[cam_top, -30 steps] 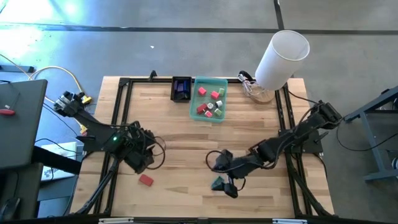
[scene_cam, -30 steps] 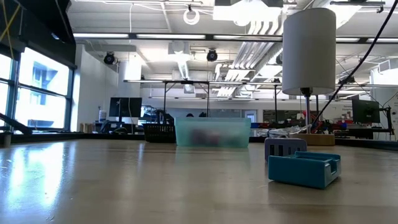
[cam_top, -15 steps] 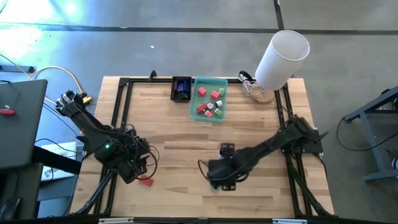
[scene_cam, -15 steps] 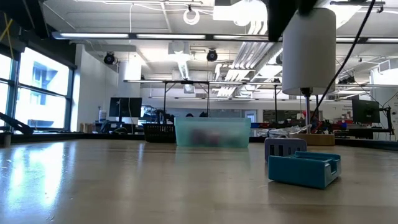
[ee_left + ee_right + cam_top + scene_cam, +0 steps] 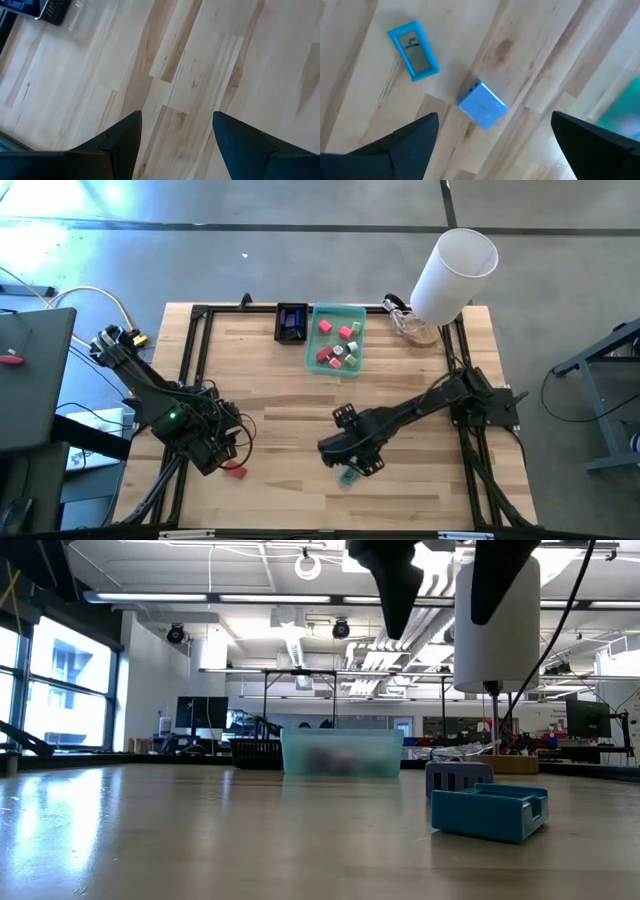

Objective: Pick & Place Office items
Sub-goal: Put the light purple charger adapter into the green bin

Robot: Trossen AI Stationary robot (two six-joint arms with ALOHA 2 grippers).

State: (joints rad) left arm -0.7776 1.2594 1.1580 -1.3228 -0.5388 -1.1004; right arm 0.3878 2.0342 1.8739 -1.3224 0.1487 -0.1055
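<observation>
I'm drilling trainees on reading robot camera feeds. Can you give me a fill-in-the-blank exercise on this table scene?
1. The right claw hangs with its fingers ____ above a blue block.
2. The teal open-topped piece lies on the ____, not in a tray.
3. The translucent green tray holds small pieces coloured mostly ____.
4. The left claw is ____, with only bare wood between its fingers.

Missing words: open; table; red; open

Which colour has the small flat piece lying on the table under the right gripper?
The small flat piece is bright blue to teal with a paler centre; the right wrist view shows it best.
</observation>
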